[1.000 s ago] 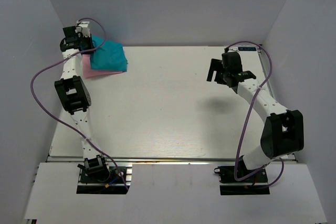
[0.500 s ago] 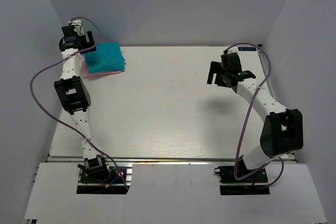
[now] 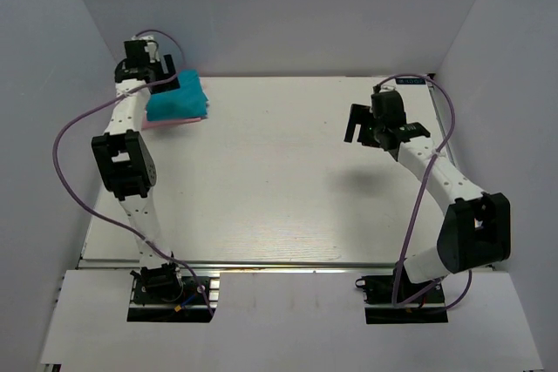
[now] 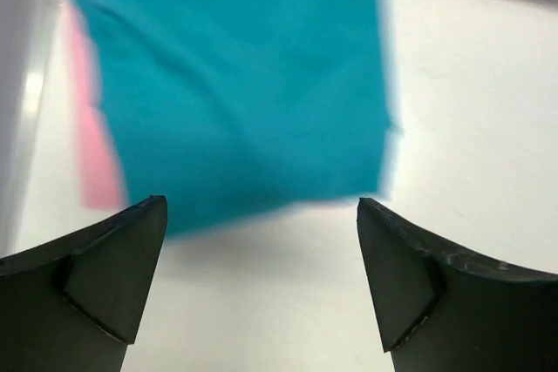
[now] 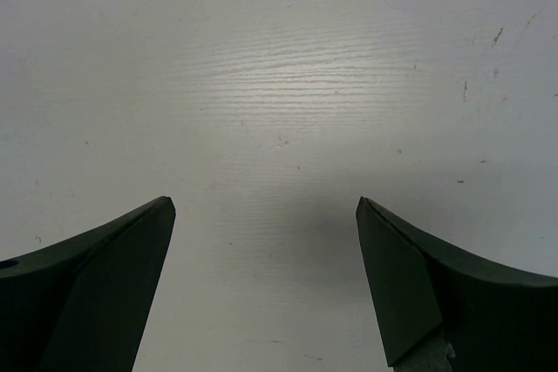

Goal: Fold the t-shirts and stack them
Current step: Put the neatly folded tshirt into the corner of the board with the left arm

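Note:
A folded teal t-shirt (image 3: 181,98) lies at the table's far left corner, on top of a pink t-shirt (image 3: 171,123) whose edge peeks out along the near side. In the left wrist view the teal t-shirt (image 4: 235,84) fills the upper part, with the pink t-shirt (image 4: 91,154) showing at its left. My left gripper (image 3: 167,71) (image 4: 261,205) hovers over the stack's far edge, open, with nothing between its fingers. My right gripper (image 3: 357,126) (image 5: 264,204) hangs open over bare table at the right, far from the shirts.
The white table (image 3: 279,180) is boxed in by grey walls at the left, back and right. A purple cable (image 3: 70,128) loops beside the left arm. The left gripper stands close to the back left corner of the walls.
My left gripper has opened and let go of the teal t-shirt, which now lies flat on the pink one. The gripper has moved slightly right. The right arm has shifted slightly.

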You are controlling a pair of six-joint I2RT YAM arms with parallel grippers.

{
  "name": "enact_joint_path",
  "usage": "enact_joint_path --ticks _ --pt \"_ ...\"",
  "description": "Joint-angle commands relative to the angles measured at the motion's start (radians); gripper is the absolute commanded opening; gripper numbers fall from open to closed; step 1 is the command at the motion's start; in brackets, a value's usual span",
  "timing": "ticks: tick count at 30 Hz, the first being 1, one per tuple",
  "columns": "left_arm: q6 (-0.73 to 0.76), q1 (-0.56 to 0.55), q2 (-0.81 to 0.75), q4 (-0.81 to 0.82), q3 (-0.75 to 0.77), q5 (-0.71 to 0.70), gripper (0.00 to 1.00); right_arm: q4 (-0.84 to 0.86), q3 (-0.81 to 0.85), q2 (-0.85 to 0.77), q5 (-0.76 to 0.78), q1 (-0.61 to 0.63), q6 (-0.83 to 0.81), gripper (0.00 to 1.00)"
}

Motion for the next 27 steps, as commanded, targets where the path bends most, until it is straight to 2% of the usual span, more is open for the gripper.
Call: enact_joint_path --ticks 1,3,5,8,11,15,21,27 --pt "-0.061 -0.131 -0.219 0.014 -0.137 -0.028 1.00 0.039 -0.040 -0.062 -0.048 -0.002 0.007 0.90" --pt "-0.112 -0.203 -0.274 0.061 -0.274 0.001 1.00 0.047 -0.076 -0.086 -0.065 -0.004 0.017 0.90" --pt "-0.124 -0.271 -0.345 0.086 -0.384 -0.040 1.00 0.056 -0.113 -0.115 -0.077 -0.004 0.017 0.90" --pt "-0.147 -0.424 -0.385 0.086 -0.473 -0.073 1.00 0.067 -0.171 -0.189 -0.082 -0.005 0.007 0.90" --pt "-0.160 -0.507 -0.420 0.075 -0.554 -0.100 1.00 0.068 -0.233 -0.250 -0.074 -0.002 0.000 0.90" --pt "-0.212 -0.643 -0.492 0.085 -0.654 -0.229 1.00 0.085 -0.303 -0.315 -0.111 -0.002 -0.006 0.90" --pt "-0.282 -0.740 -0.633 0.118 -0.788 -0.275 1.00 0.091 -0.368 -0.407 -0.114 -0.004 -0.015 0.90" --pt "-0.307 -0.834 -0.655 0.086 -0.797 -0.347 1.00 0.088 -0.411 -0.450 -0.142 -0.004 -0.003 0.90"
